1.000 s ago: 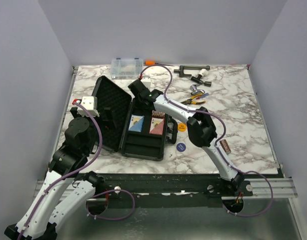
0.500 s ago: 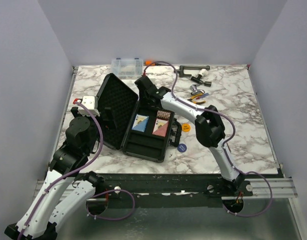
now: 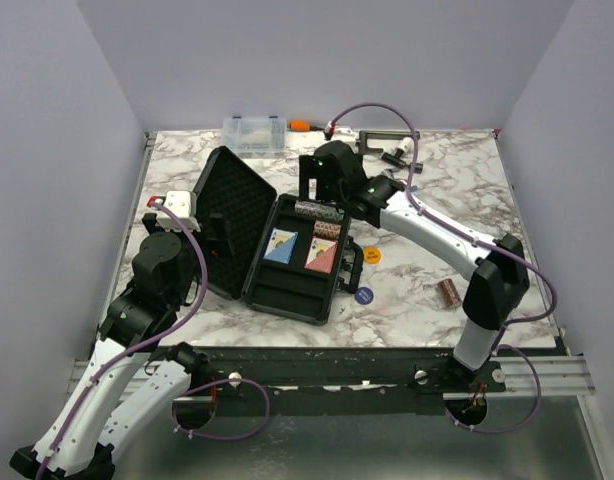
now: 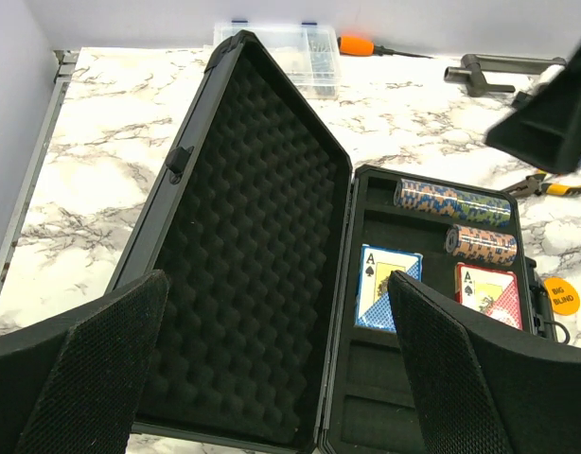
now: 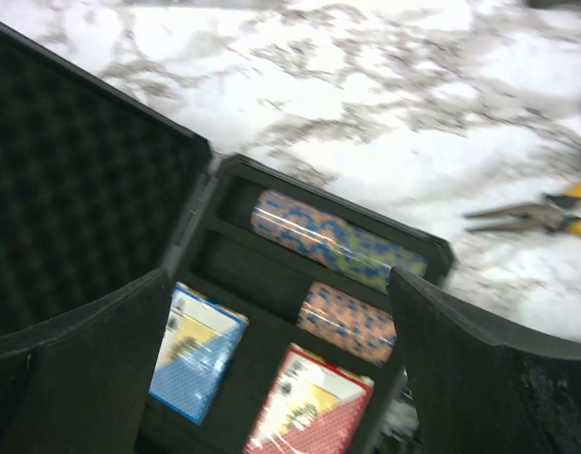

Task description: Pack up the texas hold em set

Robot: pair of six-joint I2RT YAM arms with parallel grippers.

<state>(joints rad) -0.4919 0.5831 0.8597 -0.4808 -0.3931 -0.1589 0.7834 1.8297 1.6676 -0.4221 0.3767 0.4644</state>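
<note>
The black foam-lined case (image 3: 249,268) lies open mid-table, its lid (image 4: 243,218) tipped to the left. In its base lie a blue deck (image 3: 276,246), a red deck (image 3: 323,255) and two chip rolls, a long one (image 5: 338,241) at the back and a short one (image 5: 347,322). Another chip roll (image 3: 449,292) rests on the marble at the right. An orange disc (image 3: 372,255) and a blue disc (image 3: 363,295) lie beside the case. My right gripper (image 5: 281,369) hangs open above the case's back end, empty. My left gripper (image 4: 281,378) stands open over the lid, holding nothing.
A small clear organiser box (image 3: 254,133), an orange-handled tool (image 3: 301,125) and a black clamp (image 3: 387,140) line the back edge. Yellow-handled pliers (image 5: 536,218) lie right of the case. Walls close in the table on three sides.
My right gripper has opened, left a chip roll in the case's back slot and pulled up and back to the right. The case slid slightly right. The left arm held still.
</note>
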